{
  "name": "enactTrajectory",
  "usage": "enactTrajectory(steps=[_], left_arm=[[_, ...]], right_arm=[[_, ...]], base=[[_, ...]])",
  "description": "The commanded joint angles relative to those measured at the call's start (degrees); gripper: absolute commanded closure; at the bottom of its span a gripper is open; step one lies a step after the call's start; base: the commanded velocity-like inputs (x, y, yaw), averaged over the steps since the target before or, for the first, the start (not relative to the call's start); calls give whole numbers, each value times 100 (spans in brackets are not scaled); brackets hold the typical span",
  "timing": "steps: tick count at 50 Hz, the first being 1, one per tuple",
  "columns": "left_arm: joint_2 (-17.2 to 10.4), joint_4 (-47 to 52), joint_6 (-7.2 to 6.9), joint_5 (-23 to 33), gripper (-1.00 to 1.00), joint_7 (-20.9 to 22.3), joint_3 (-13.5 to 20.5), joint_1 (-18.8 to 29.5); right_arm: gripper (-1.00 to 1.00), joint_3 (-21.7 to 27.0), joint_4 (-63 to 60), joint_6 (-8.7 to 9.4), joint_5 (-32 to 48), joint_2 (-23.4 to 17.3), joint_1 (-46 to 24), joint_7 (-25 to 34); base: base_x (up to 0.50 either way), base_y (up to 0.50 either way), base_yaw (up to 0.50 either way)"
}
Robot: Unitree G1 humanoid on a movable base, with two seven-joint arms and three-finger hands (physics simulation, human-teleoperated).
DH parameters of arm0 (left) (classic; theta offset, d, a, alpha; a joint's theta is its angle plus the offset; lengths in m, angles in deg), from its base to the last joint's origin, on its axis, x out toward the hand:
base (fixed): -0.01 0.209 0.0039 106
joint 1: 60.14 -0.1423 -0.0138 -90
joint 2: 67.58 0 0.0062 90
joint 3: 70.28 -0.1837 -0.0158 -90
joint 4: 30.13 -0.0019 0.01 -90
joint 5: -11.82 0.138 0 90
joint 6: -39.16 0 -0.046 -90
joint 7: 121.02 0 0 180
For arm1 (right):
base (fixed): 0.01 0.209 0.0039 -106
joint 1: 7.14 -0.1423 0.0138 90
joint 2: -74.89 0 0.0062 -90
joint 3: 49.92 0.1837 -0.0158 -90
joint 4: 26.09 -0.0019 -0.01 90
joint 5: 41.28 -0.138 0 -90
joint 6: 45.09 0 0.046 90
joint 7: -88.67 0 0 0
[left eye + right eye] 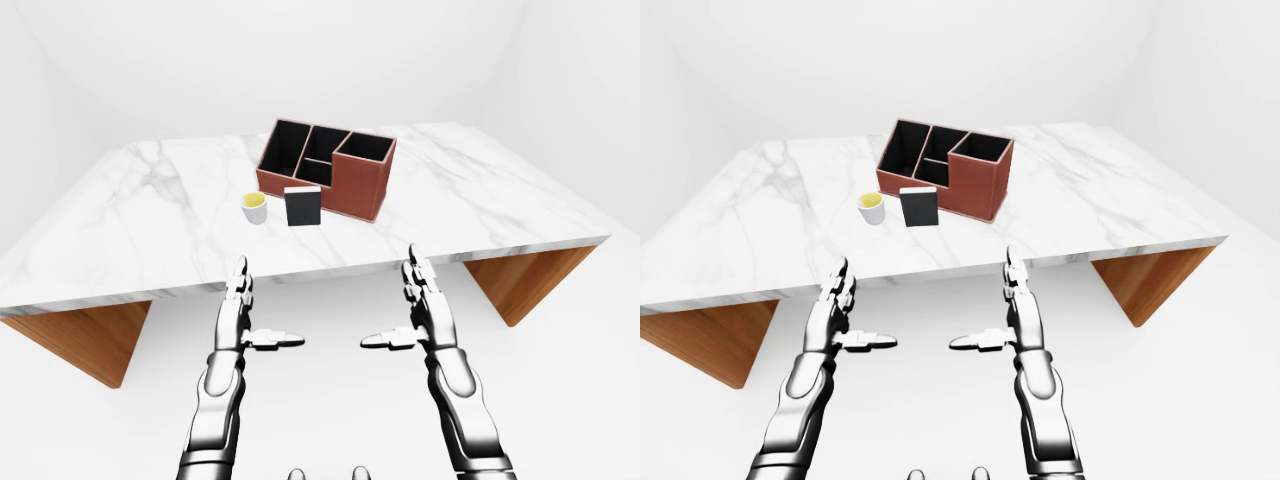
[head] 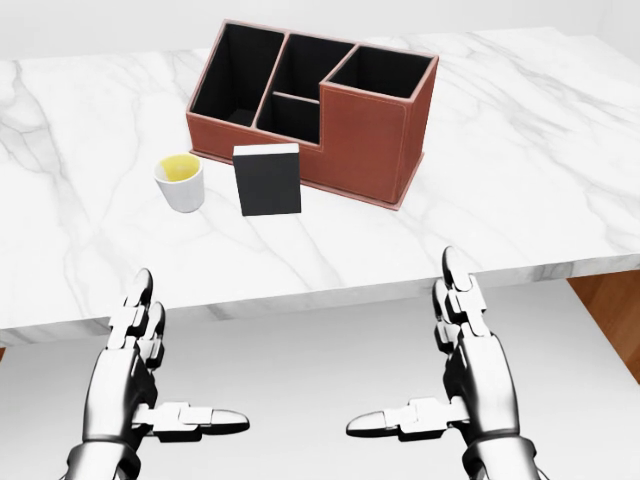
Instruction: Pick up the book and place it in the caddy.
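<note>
- Hands first: my left hand (image 2: 140, 375) hangs below the table edge at the head view's lower left, fingers spread straight up, thumb pointing inward, gripping nothing.
- My right hand (image 2: 455, 370) mirrors it at lower right, fingers splayed, thumb pointing toward the left hand, also empty.
- Both hands are short of the marble table (image 2: 520, 170), well apart from everything on it.
- Above them I see the book (image 2: 267, 180), dark-covered, standing upright on the marble just below the caddy.
- The caddy (image 2: 365, 135) is a brown leather organiser with black-lined compartments, the tall one at its right end.
- A white cup (image 2: 181, 182) with yellow inside stands just left of the book, not touching it.
</note>
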Motion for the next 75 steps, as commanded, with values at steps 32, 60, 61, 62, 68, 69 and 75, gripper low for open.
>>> enactTrajectory(steps=[32,60,61,62,68,69,75], left_arm=[[-3,-47,0,69,-100,57,-6,-50],[-31,1141,-701,22,-100,151,28,-114],[-34,1243,-804,5,-100,172,36,-112],[-36,1335,-906,-7,-100,185,45,-103],[-86,1913,-1000,-59,-100,255,129,19],[-94,1984,-1000,-67,-100,261,149,47],[-182,2300,-1000,-97,-100,263,286,314]], right_arm=[[-100,-89,-50,-104,225,2,121,1],[-100,-54,-1199,852,564,-75,149,133],[-100,-46,-1250,896,584,-81,119,152],[-100,-39,-1260,896,609,-85,92,161],[-100,106,-1404,896,714,-129,-219,185],[-100,130,-1419,896,713,-137,-263,202],[-100,254,-1489,896,776,-188,-532,204]], base=[[17,40,0],[7,13,0],[0,0,0],[0,0,0],[0,0,0],[0,0,0],[0,0,0]])
